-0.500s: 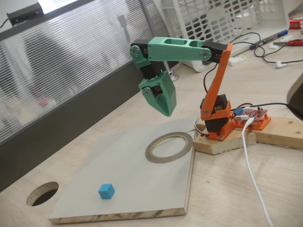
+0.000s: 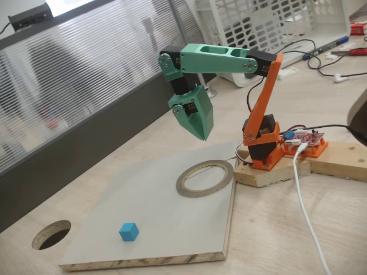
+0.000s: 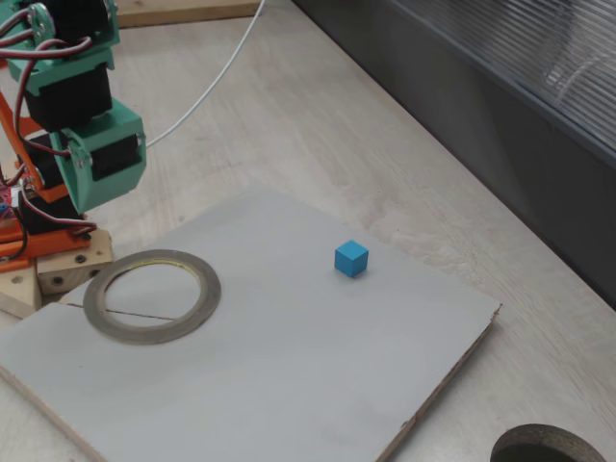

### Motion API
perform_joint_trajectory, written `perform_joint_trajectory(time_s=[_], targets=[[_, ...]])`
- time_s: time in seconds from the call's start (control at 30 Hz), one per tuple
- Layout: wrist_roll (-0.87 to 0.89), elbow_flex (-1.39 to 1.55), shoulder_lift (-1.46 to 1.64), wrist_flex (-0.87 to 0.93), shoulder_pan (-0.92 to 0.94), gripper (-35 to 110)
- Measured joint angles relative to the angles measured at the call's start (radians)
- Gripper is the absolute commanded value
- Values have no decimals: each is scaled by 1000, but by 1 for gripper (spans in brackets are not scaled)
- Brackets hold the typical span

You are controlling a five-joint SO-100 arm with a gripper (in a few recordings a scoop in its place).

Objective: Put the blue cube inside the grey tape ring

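The green gripper [image 2: 203,133] hangs in the air above the far edge of the grey board [image 2: 143,195], tip pointing down, and from where I stand its two fingers look pressed together into one wedge with nothing between them. I would call it closed and empty, though no daylight shows either way at the very tip. In the other fixed view the gripper [image 3: 96,192] shows as a green block above the board's corner nearest the arm's wooden base.

Almost under it lies the grey tape ring [image 2: 205,178], flat on the board near the corner beside the base, with bare board showing through its middle. The blue cube [image 2: 129,231] sits well away, close to the board's far edge in that view, some way from the corner by the dark round hole [image 2: 51,234] cut in the bench. Cube [image 3: 351,258] and ring [image 3: 151,295] are clearly apart, so the pick has not begun.

What worries me is the reach. The cube is far out from the base, so the arm would have to stretch nearly flat, and a slanted approach could let one finger nudge the cube instead of straddling it. It is light and loose, so a nudge could slide it over the edge or towards the hole. The jaws must also open first, or they will simply knock it. Coming back, a low carry could catch the ring and drag it off its spot.
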Motion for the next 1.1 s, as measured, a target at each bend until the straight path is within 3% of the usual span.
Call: perform_joint_trajectory(time_s=[0.3, 0.63, 0.93, 1.1], targets=[[0, 0, 3, 0, -61, 1], [0, 0, 3, 0, -649, 1], [0, -57, -114, 0, -709, 1], [0, -387, -449, 0, -709, 1]])
